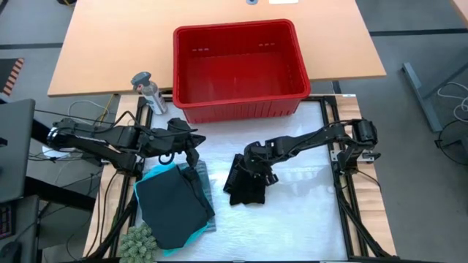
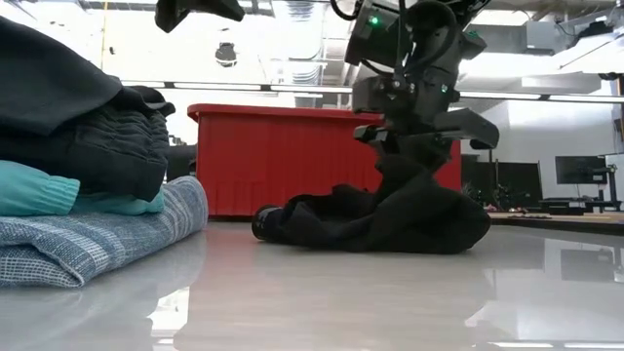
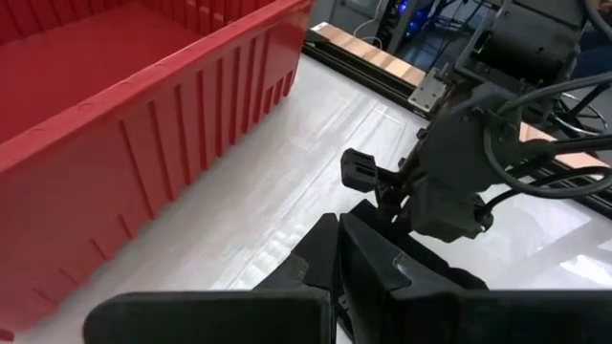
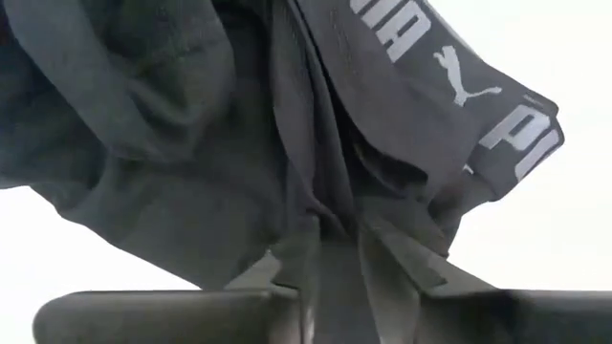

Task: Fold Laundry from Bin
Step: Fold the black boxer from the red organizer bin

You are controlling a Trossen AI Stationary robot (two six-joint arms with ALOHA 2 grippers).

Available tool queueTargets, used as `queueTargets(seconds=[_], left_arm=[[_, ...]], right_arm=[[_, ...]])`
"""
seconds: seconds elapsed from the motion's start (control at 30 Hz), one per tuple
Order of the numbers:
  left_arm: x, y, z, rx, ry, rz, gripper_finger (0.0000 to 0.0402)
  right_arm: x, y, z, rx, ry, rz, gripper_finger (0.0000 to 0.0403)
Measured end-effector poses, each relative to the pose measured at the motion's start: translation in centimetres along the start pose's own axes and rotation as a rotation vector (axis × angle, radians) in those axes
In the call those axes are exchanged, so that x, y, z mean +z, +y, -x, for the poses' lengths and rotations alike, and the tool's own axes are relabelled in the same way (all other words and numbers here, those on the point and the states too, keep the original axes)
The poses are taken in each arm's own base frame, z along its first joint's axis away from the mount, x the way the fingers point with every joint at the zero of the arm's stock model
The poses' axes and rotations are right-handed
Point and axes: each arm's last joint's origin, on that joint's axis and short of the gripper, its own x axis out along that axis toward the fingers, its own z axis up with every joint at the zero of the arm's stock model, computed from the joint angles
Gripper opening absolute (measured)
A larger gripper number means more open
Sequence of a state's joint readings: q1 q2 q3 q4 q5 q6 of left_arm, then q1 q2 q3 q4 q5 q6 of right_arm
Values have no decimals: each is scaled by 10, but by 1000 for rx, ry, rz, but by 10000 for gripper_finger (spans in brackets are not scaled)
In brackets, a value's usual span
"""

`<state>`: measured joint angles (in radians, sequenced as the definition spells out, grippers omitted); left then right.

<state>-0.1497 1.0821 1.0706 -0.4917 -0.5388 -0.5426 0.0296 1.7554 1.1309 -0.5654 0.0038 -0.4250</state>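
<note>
R gripper (image 1: 252, 169) fingers pinch black garment (image 1: 245, 188) on table, L gripper (image 1: 191, 150) by stack.

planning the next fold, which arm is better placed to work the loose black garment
Right. The right gripper is already pinching the black garment mid-table, while the left gripper hovers over the folded stack.

You've got a glossy white work surface (image 1: 292, 219) in front of you, with a wooden table (image 1: 110, 51) butting onto its far edge. The red bin (image 1: 238, 69) sits across that join, a small grey bottle (image 1: 148, 91) just beside its left corner. On the white top, a stack of folded laundry (image 1: 174, 204) lies left; a crumpled black garment (image 1: 247, 183) lies near centre. A green spiky thing (image 1: 139, 242) sits at the stack's near corner.
</note>
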Motion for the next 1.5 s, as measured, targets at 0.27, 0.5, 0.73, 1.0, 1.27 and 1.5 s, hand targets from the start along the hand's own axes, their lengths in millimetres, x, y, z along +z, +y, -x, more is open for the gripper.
queueTargets(seconds=[0.27, 0.5, 0.73, 1.0, 1.27, 1.5], left_arm=[[-1, 1, 0, 8, 12, -8, 0], [-2, 1, 0, 14, 21, -15, 0], [-3, 2, 0, 37, 16, -20, 0], [-3, 3, 0, 41, 19, -23, 0], [-3, 3, 0, 42, 18, -22, 0], [-3, 3, 0, 42, 19, -23, 0]], right_arm=[[3, 6, 0, 29, -19, 0, 64], [4, 6, 3, 3, 9, -1, 16], [16, -12, 18, -72, -32, -11, 14], [23, -50, 35, -165, -142, -86, 14], [17, -70, 39, -179, -180, -151, 95], [21, -60, 50, 113, -242, -242, 203]])
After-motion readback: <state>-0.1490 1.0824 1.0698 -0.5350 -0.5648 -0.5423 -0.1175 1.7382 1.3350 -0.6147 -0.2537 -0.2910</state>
